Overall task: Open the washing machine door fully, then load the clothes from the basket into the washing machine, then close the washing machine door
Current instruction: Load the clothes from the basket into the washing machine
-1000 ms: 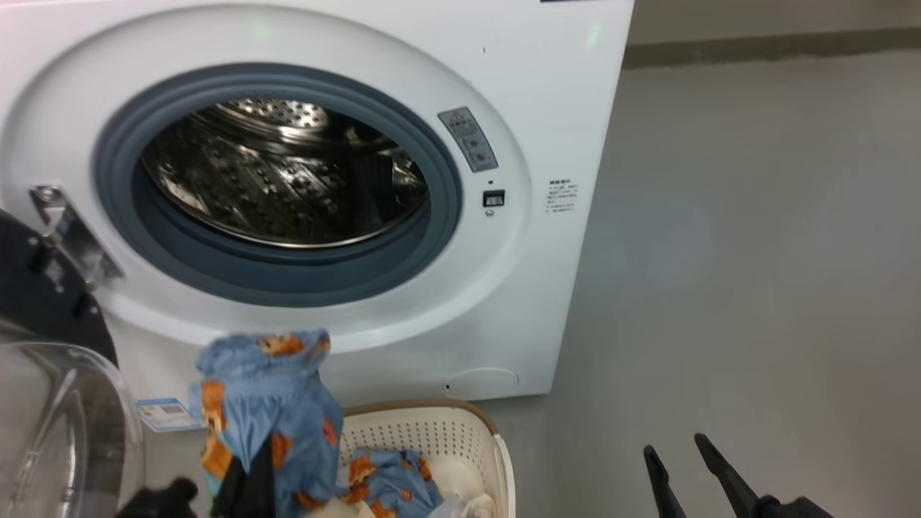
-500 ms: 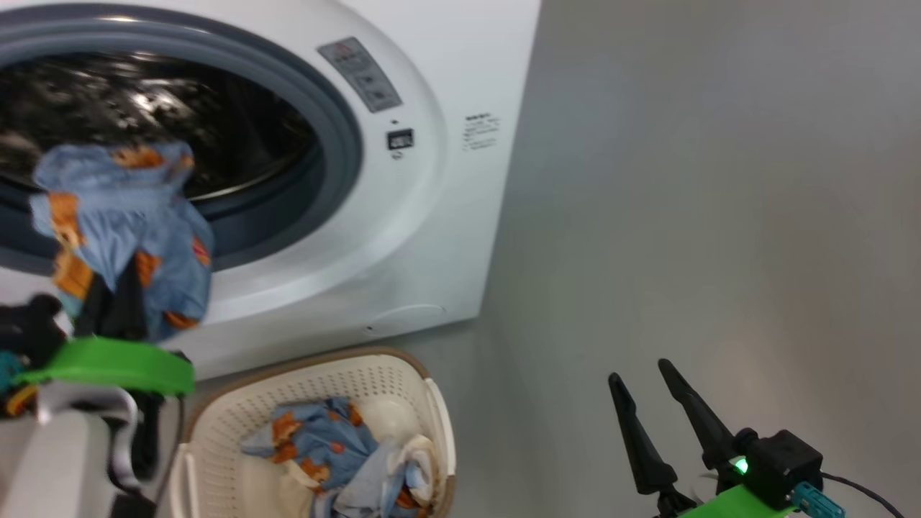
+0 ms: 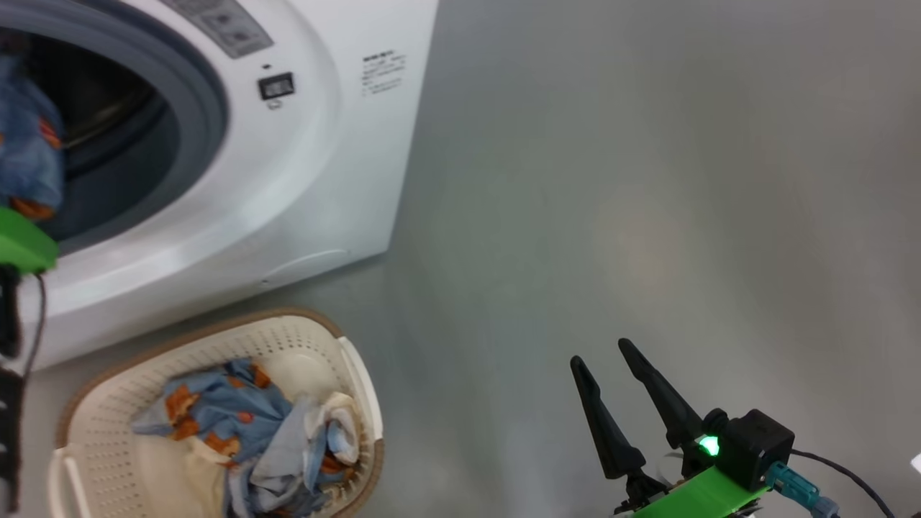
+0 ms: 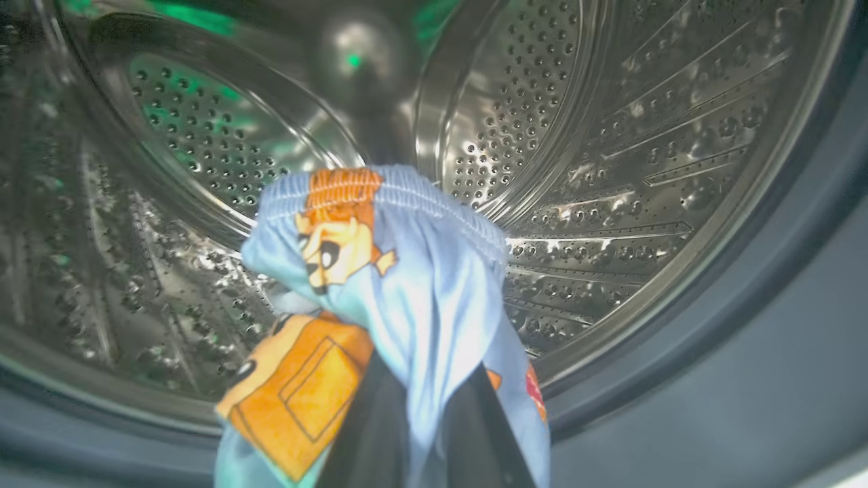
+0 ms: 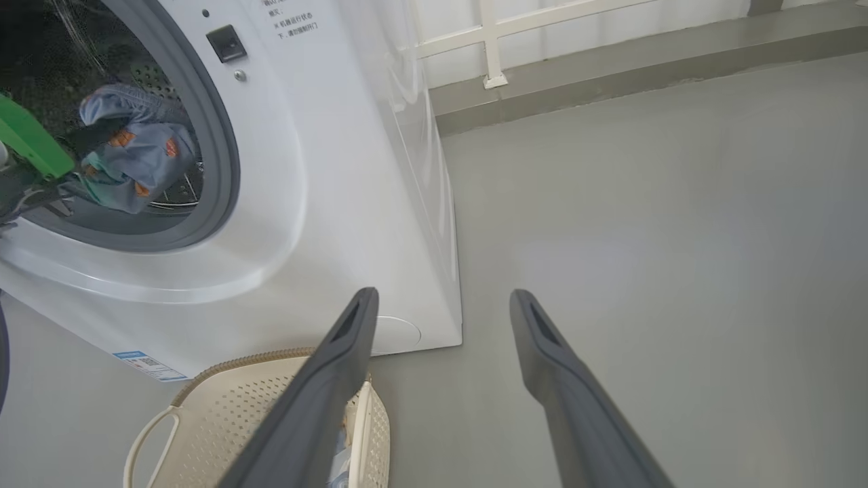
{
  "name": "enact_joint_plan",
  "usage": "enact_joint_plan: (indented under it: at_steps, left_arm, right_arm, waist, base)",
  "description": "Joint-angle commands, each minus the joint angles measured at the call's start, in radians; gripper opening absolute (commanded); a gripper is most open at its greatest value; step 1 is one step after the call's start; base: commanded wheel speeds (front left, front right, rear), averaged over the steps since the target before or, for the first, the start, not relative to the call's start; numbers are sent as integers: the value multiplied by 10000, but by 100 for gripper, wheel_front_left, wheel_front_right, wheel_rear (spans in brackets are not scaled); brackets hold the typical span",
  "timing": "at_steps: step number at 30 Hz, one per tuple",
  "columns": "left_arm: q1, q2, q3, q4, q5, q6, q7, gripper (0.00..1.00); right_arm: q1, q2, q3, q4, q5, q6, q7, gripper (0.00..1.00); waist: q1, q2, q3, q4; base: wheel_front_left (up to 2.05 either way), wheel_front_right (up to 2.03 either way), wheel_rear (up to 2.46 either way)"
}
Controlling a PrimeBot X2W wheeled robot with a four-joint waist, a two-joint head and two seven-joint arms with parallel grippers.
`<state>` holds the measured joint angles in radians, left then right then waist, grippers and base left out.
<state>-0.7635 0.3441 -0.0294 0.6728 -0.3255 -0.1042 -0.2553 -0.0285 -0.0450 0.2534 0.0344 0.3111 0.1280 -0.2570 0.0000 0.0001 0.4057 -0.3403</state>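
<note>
left gripper (image 4: 420, 407) pinches a soft blue printed garment (image 4: 407, 271) at the mouth of the washing machine (image 3: 324, 158), the perforated steel drum (image 4: 610, 135) lying straight ahead of its fingers; more clothes (image 3: 237, 424) lie crumpled in the cream plastic basket (image 3: 216, 332) below, while the right gripper (image 3: 600, 352) hangs well apart, fingers spread and empty

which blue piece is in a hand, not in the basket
The blue piece at the drum mouth, pinched by the left hand; the other blue piece lies in the basket.
</note>
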Motion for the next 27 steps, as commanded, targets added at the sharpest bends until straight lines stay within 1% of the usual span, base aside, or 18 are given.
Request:
enact_joint_plan:
  at_steps: [1, 9, 13, 15, 21, 22, 23, 24, 25, 27]
  left_arm:
    - [-587, 630, 212, -12, 163, -64, -62, 0]
    - [-2089, 1557, 106, 897, 739, -125, -63, 0]
    - [-2566, 1915, 51, 1185, 1026, -133, -64, 0]
    - [-2889, 2075, 96, 1354, 1147, -49, -64, 0]
    - [-3540, 2279, 453, 1396, 1147, 193, -64, 0]
    - [-3607, 2291, 504, 1351, 1159, 218, -64, 4]
    - [-3648, 2281, 554, 1272, 1172, 242, -64, 31]
    - [-3635, 2264, 569, 1211, 1217, 263, -64, 80]
    - [-3586, 2230, 573, 1244, 1242, 267, -64, 100]
    - [-3464, 2134, 545, 1497, 1295, 316, -64, 100]
  right_arm:
    - [-240, -53, 274, -199, 128, 27, -48, 100]
    - [-425, -53, 770, -128, 240, 27, -48, 100]
    - [-468, -53, 891, -146, 281, 27, -48, 100]
    - [-464, -53, 974, -141, 291, 27, -48, 100]
    - [-476, -53, 1069, -133, 283, 27, -48, 100]
    - [-482, -53, 1076, -126, 284, 27, -48, 100]
    - [-490, -53, 1081, -117, 288, 27, -48, 100]
    - [-499, -53, 1081, -103, 295, 27, -48, 100]
    - [-503, -53, 1075, -83, 303, 27, -48, 100]
    - [-479, -53, 1055, -37, 309, 27, -48, 100]
  waist:
    - [0, -1, 817, -734]
    - [0, -1, 1433, -1133]
    - [0, -1, 1669, -1295]
    - [0, -1, 1788, -1369]
    - [0, -1, 1934, -1439]
    - [0, -1, 1945, -1435]
    - [0, -1, 1953, -1424]
    - [0, -1, 1946, -1408]
    - [0, -1, 1919, -1383]
    - [0, -1, 1806, -1305]
  base:
    - [0, 0, 0]
    - [0, 0, 0]
    - [0, 0, 0]
    - [0, 0, 0]
    - [0, 0, 0]
    - [0, 0, 0]
    - [0, 0, 0]
    - [0, 0, 0]
    - [0, 0, 0]
    - [0, 0, 0]
